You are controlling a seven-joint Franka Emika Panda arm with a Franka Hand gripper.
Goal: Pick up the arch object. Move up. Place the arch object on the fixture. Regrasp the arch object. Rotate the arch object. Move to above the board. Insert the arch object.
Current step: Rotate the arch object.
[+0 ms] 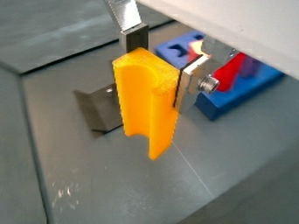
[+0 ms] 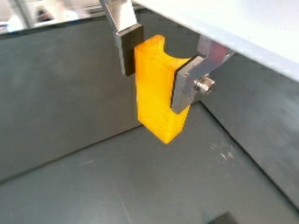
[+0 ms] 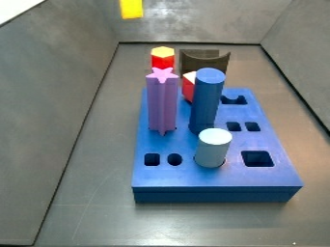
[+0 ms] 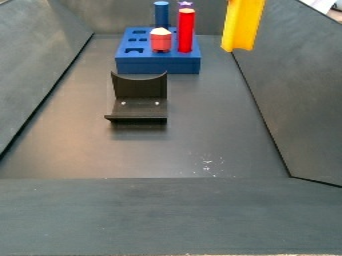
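In a wrist view, the arch object (image 1: 147,103) is seen clamped upright between the fingers (image 1: 132,37) of the gripper (image 1: 162,61), well above the floor; the fixture (image 1: 100,110) shows behind it and the board (image 1: 239,91) beside it. In a wrist view, the arch object (image 2: 160,87) is gripped by both plates of the gripper (image 2: 162,61). In a side view, it (image 3: 130,8) is glimpsed at the upper edge, beyond the board (image 3: 217,179) and its pegs. In a side view, it (image 4: 242,24) hangs high, well apart from the fixture (image 4: 138,96).
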